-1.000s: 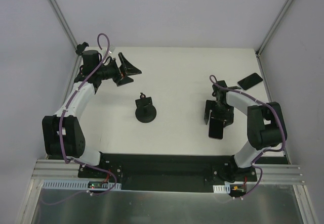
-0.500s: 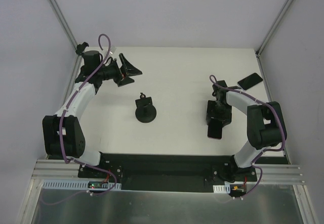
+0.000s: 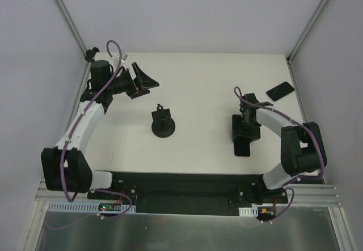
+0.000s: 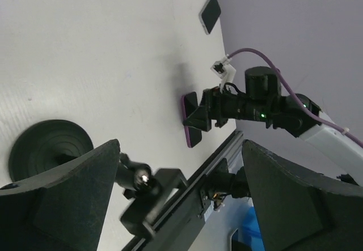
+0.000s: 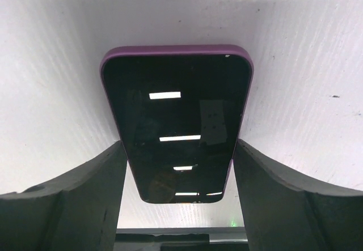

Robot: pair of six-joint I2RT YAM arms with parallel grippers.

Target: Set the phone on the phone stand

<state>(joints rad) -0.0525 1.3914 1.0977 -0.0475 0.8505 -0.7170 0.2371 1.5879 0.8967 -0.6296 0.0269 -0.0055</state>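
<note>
Phone (image 5: 177, 123) lies flat on table (image 3: 204, 92), clamped at long edges by right claw (image 5: 178, 149); not yet lifted. Left claw (image 4: 180, 144) is spread apart, empty. Nothing is carried by phone stand (image 3: 163, 123), well apart. Lift, transfer & placement remain.

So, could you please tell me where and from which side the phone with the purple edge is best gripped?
Grip the phone across its two long purple edges, near the middle, coming straight down from above: it lies flat, screen up, on the table, so only its thin sides offer purchase. The right pincer is closed on those edges.
</note>
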